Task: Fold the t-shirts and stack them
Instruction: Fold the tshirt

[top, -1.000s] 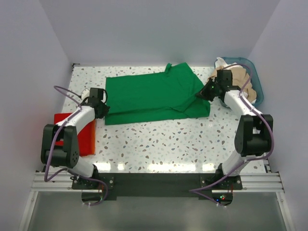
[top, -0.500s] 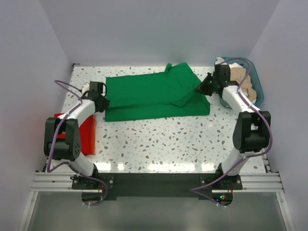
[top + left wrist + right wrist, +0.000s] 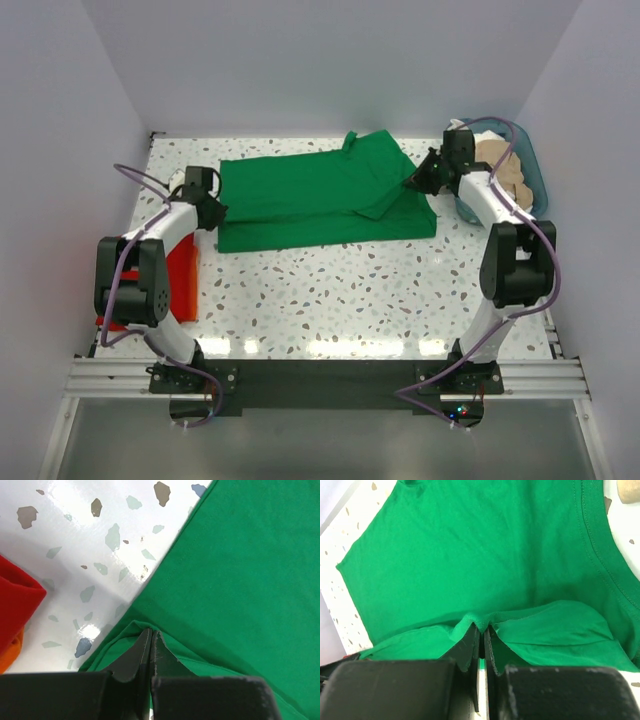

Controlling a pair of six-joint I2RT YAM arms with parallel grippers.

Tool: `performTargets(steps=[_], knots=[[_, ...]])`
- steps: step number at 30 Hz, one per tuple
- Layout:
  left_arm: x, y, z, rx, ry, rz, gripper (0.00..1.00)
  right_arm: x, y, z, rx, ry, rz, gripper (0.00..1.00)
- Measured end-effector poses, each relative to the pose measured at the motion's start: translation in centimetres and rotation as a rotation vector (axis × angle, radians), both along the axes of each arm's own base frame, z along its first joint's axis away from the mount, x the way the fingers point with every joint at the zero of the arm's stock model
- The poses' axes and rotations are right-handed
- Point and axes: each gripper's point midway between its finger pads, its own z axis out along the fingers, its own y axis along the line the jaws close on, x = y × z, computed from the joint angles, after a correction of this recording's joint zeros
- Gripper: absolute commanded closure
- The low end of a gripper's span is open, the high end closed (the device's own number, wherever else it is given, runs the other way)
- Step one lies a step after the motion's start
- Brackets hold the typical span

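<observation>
The left jaws pinch the left edge of the green shirt (image 3: 320,200); the right jaws pinch its right edge.

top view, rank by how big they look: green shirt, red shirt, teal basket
1. green t-shirt, clearly largest.
2-3. teal basket and red t-shirt: cannot rank; the right arm covers part of the basket, the left arm much of the red one.

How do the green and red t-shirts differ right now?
The green t-shirt is spread wide across the table; the red t-shirt is a compact folded block at its left edge. The left hand and right hand pinch the green t-shirt; neither holds the red t-shirt. Both are plain cloth.
</observation>
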Motion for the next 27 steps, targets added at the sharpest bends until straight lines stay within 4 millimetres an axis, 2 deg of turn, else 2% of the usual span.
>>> performTargets(steps=[14, 27], knots=[[1.2, 0.0, -0.4, 0.0, 0.009, -0.013, 1.0, 1.0, -0.4, -0.9, -0.012, 0.014, -0.015, 1.0], [1.6, 0.1, -0.7, 0.0, 0.016, -0.015, 1.0, 3.0, -0.6, -1.6, -0.012, 0.013, -0.021, 1.0]])
